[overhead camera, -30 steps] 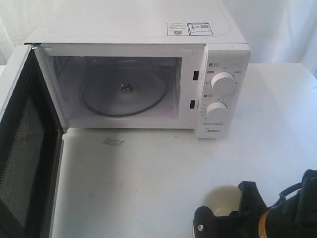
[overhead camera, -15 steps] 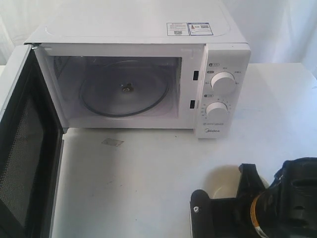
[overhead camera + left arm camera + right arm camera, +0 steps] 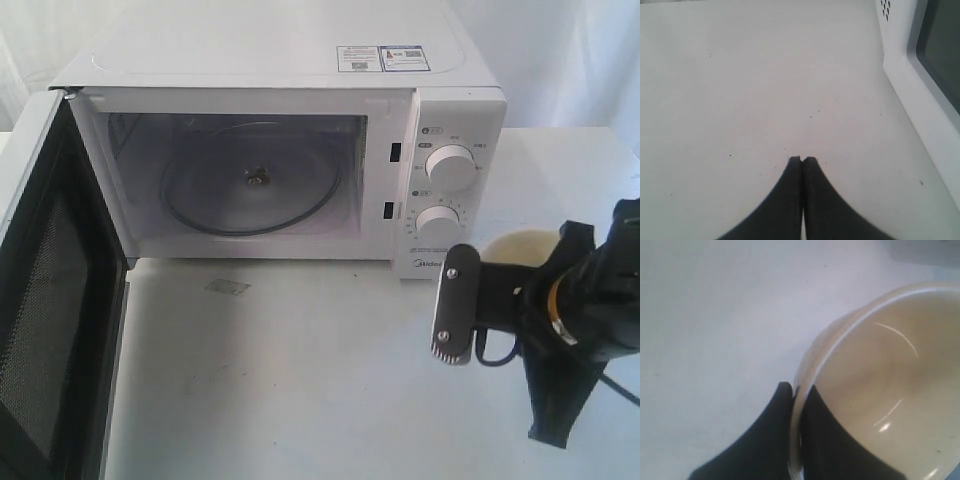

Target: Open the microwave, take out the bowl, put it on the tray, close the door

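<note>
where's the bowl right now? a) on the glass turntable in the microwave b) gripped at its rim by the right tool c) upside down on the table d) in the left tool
b: the right wrist view shows the right tool closed on the rim of the bowl, and in the exterior view the turntable has nothing on it.

The right gripper (image 3: 798, 388) pinches the rim of the bowl (image 3: 880, 375). One black finger sits inside the bowl, the other outside, with the thin rim between them. The bowl is pale yellow and shiny inside. A white table (image 3: 710, 315) lies under it.
</note>
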